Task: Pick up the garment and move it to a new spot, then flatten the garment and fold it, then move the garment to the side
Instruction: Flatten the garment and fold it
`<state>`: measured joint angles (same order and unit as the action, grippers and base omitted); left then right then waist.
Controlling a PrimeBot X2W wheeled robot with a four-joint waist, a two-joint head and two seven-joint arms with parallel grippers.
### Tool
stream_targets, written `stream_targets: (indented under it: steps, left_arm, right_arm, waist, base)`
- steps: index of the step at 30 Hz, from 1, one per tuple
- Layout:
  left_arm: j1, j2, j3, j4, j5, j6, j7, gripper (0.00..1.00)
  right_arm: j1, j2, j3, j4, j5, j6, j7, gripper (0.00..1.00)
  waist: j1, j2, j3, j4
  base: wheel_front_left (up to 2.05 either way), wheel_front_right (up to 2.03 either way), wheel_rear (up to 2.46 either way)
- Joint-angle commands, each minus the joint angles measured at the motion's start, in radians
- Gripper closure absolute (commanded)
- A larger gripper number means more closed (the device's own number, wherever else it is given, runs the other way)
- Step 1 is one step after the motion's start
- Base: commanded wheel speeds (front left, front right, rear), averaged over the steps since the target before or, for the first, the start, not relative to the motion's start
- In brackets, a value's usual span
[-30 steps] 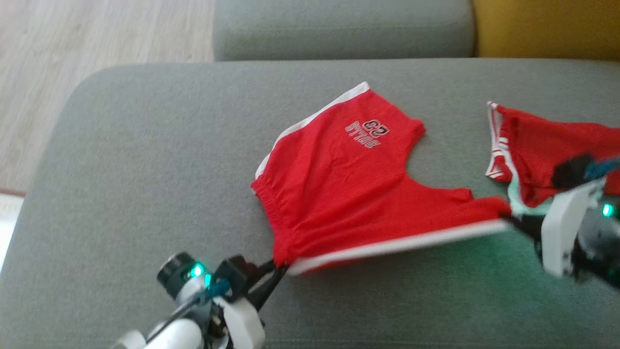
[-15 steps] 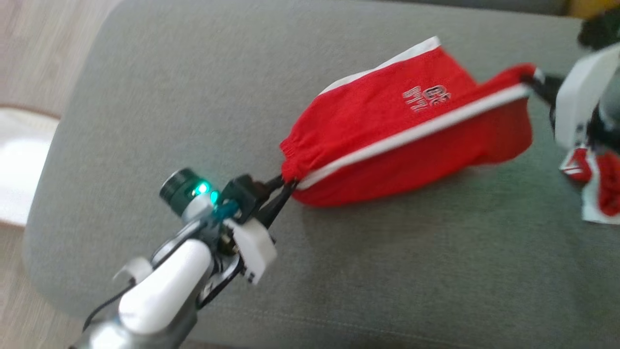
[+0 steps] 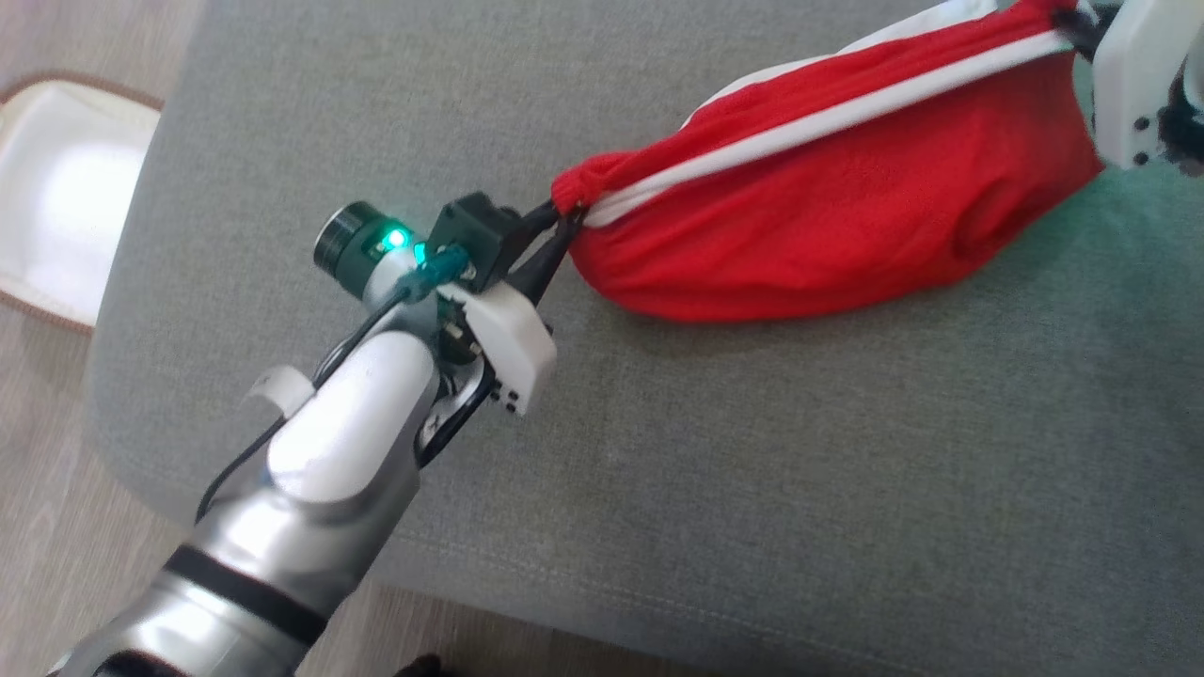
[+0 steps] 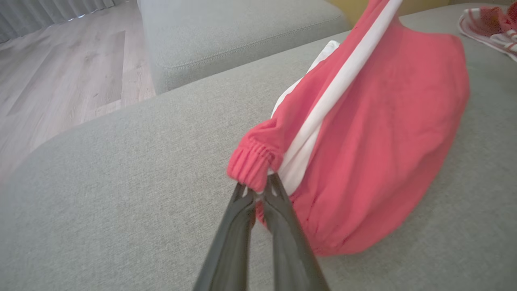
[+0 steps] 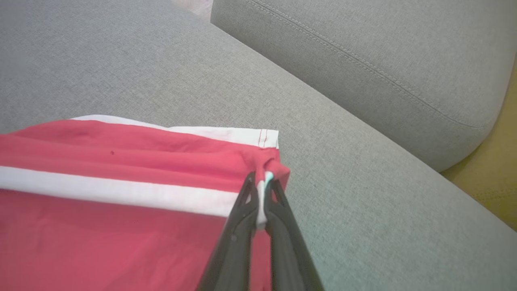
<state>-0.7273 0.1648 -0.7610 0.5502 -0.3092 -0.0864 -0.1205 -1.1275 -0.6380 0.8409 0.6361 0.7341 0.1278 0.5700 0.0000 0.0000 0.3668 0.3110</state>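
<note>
While we hold the shorts point(image 3: 828, 216) between both arms, they hang stretched over the seat point(image 3: 752, 489), the red cloth sagging in a pouch whose lowest part seems to rest on the grey fabric. Our left gripper point(image 3: 562, 230) is pinched tight on the bunched waistband point(image 4: 252, 161), just where the white stripe point(image 3: 818, 118) begins. In the left wrist view the two dark fingers meet on the elastic with cloth caught between their tips. Our right gripper point(image 3: 1072, 23), at the top right edge of the head view, is clamped on the far end of that stripe, at the leg hem. The right wrist view shows its fingers closed on a fold of red and white cloth. Between the two grips the stripe runs taut and straight. Behind it a second white band edges the shorts and lies against the seat. A grey cushion point(image 5: 363, 60) rises beyond the seat, with a yellow cushion point(image 5: 497, 178) beside it. A second garment point(image 4: 488, 24), red and white, lies on the seat well apart from the shorts. Left of the seat we see wooden floor point(image 3: 56, 527) and a white mat point(image 3: 66, 188) with a brown edge.
</note>
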Motion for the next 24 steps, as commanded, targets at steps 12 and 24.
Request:
stream_targets:
  steps: [12, 24]
  left_arm:
    - [-0.166, -0.04, 0.043, 0.201, 0.011, 0.011, -0.087, 1.0]
    - [-0.184, -0.041, 0.078, 0.294, -0.006, 0.055, -0.133, 0.0]
  right_arm:
    - [-0.146, 0.033, 0.085, 0.151, -0.019, 0.003, -0.132, 0.5]
    - [-0.131, 0.101, 0.106, 0.276, -0.012, 0.003, -0.378, 0.0]
  waist:
    - [0.0, 0.0, 0.098, 0.021]
    - [0.0, 0.0, 0.044, -0.031]
  base:
    - [0.0, 0.0, 0.0]
    - [0.0, 0.0, 0.0]
